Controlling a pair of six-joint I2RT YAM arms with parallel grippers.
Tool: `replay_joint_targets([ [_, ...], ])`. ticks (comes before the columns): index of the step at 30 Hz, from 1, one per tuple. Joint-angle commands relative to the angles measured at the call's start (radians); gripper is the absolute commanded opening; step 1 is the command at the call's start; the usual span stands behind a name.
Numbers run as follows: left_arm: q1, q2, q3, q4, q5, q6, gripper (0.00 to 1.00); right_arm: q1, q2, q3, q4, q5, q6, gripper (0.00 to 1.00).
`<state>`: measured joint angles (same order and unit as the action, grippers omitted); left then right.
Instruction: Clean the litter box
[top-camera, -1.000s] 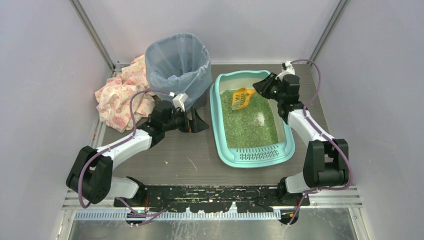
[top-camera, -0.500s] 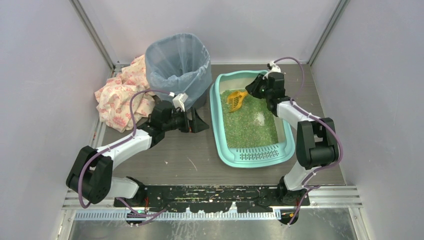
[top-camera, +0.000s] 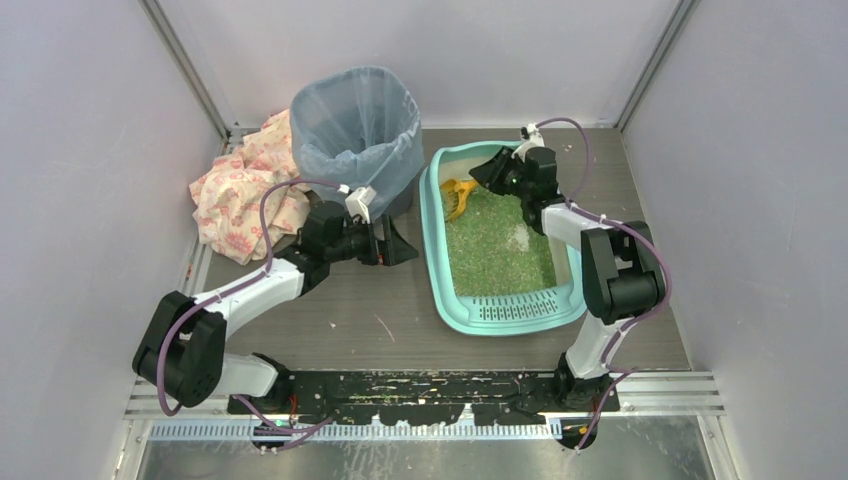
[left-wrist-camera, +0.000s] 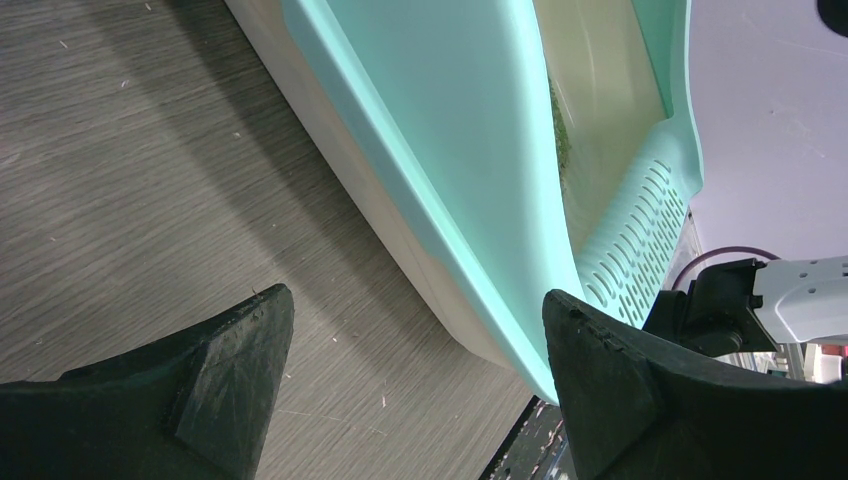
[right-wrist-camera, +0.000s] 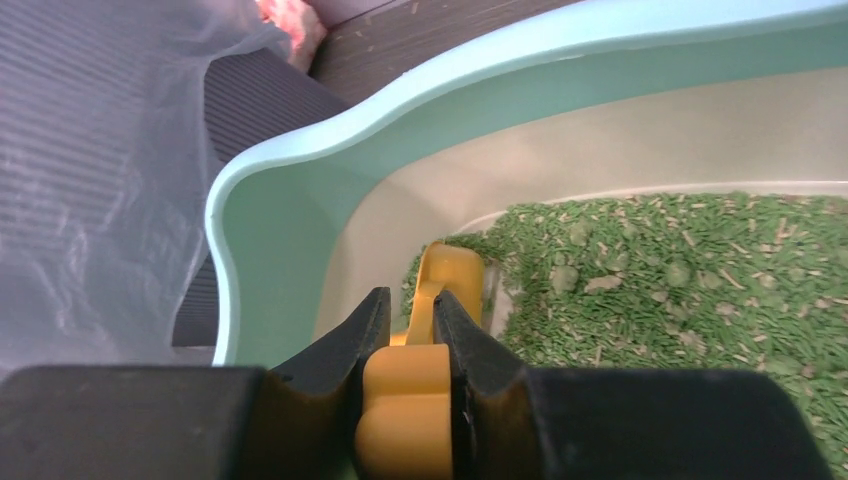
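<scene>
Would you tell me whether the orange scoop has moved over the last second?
Yes: the scoop has slid left, toward the litter box's far-left corner.

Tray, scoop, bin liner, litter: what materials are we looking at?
Litter box: looks like moulded plastic, smooth teal with a soft sheen, rounded rim, slotted step.
Scoop: rigid orange-yellow plastic, fairly matte.
Bin liner: thin translucent plastic film, wrinkled, ribbed bin showing through.
Litter: green pellets and crumbs, possibly plant-based; cannot confirm.
</scene>
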<state>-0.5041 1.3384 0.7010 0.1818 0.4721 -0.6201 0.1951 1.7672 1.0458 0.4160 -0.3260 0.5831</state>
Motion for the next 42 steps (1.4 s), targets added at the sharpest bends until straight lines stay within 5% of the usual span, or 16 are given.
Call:
replay_joint_targets([
  [1,-0.004,-0.012,0.029,0.031,0.007,0.012,0.94,-0.012,0.032,-0.053,0.239,-0.201,0.213,0.01],
  [42,-0.005,-0.011,0.028,0.051,0.025,-0.006,0.94,-0.23,-0.283,-0.243,0.249,-0.259,0.289,0.01],
])
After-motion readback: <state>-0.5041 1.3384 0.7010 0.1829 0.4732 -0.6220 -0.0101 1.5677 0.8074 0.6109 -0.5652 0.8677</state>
